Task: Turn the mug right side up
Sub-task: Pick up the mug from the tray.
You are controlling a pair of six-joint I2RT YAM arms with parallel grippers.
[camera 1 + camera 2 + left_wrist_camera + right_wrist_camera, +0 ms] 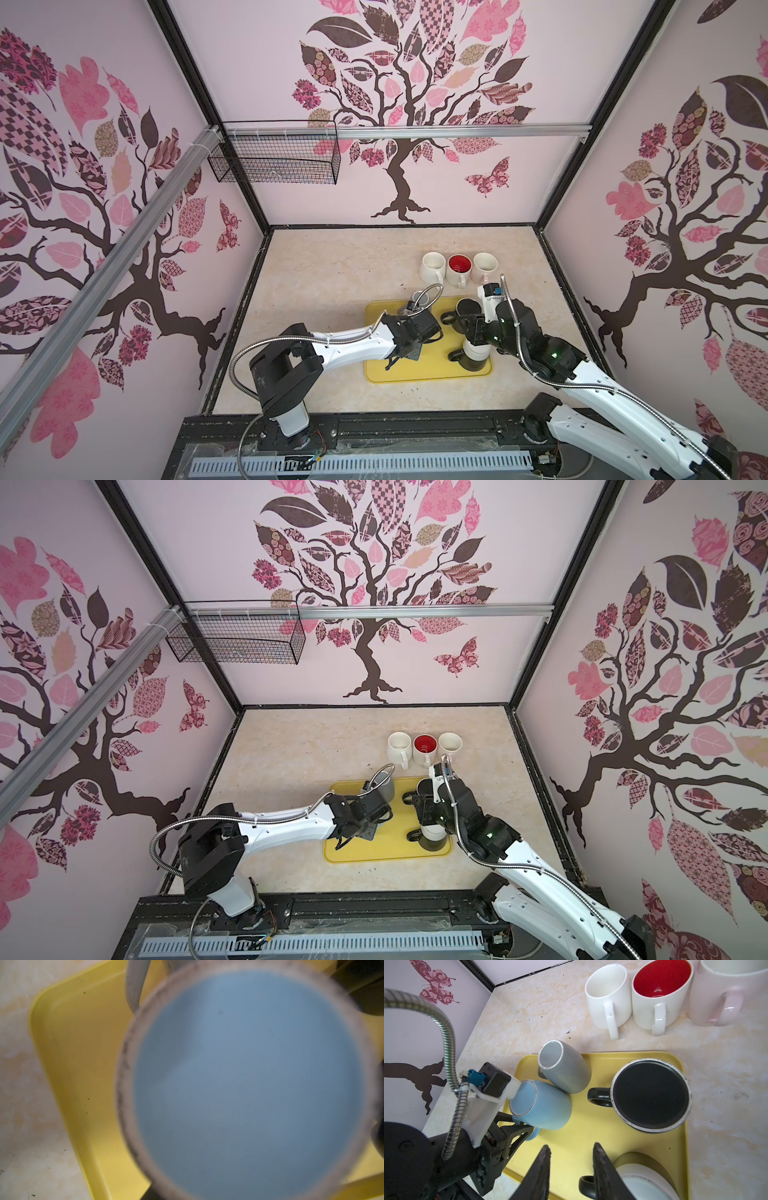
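The blue mug (pixel 544 1105) sits bottom-up at the left of the yellow tray (pixel 591 1126), touching the grey mug (pixel 566 1068). The left end effector (pixel 517 1128) brackets its handle (pixel 534 1135) (clenched or not, I cannot tell); seat the grip firmly, then lift clear before rolling. The right end effector (pixel 571 1146) hangs released, empty.

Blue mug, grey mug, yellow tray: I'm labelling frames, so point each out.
blue mug (pixel 550 1107): right wrist view, side wall.
grey mug (pixel 571 1072): right wrist view, side wall.
yellow tray (pixel 591 1126): right wrist view, bare floor.
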